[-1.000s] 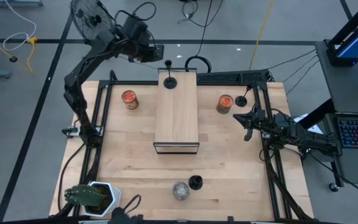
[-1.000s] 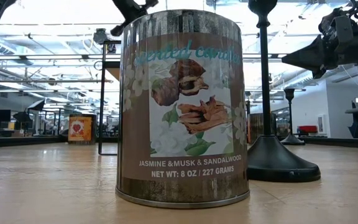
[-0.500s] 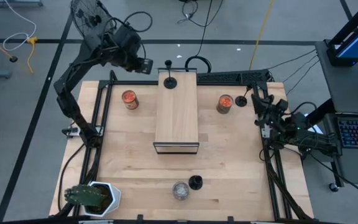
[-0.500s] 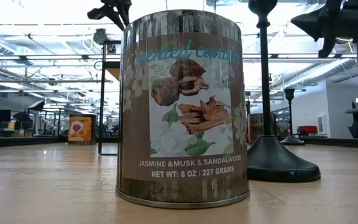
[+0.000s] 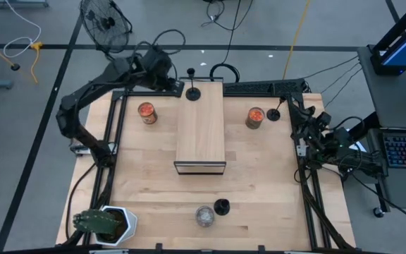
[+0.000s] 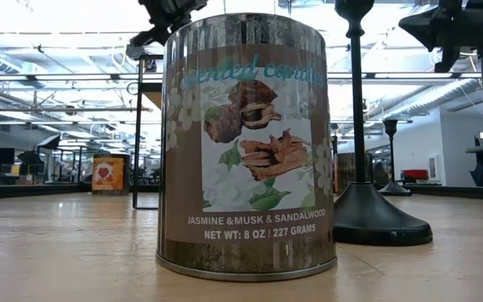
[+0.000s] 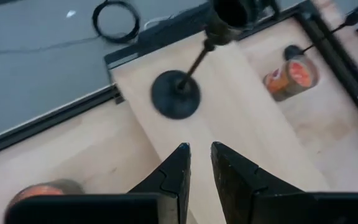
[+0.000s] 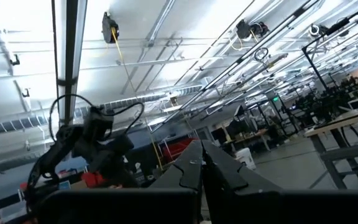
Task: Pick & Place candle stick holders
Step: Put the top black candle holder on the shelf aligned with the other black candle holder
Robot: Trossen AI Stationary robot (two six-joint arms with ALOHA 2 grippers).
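Three matte-black candle stick holders show in the high view. One [image 5: 192,92] stands by its disc base on the far end of the wooden box [image 5: 201,130]; it also shows in the left wrist view [image 7: 176,93]. One [image 5: 273,114] stands at the far right, and one [image 5: 221,207] near the front, also in the low view [image 6: 376,220]. My left gripper [image 5: 175,85] hovers just left of the holder on the box, its fingers a narrow gap apart [image 7: 199,158] and empty. My right gripper [image 5: 298,116] is shut and empty at the table's right edge, pointing up into the room [image 8: 201,163].
Two tins with orange-red tops [image 5: 146,111] [image 5: 255,117] stand either side of the box. A silver-topped scented-candle tin [image 5: 204,215] stands beside the front holder and fills the low view [image 6: 246,143]. A potted plant [image 5: 103,223] sits at the near left corner. Black frame rails [image 5: 309,190] line the table's sides.
My left gripper has swung from beyond the table's far edge toward the left, then come down and nearer, to the box's far left corner beside the holder. My right gripper has drawn back toward the table's right edge and tipped upward. The holders have stayed put.
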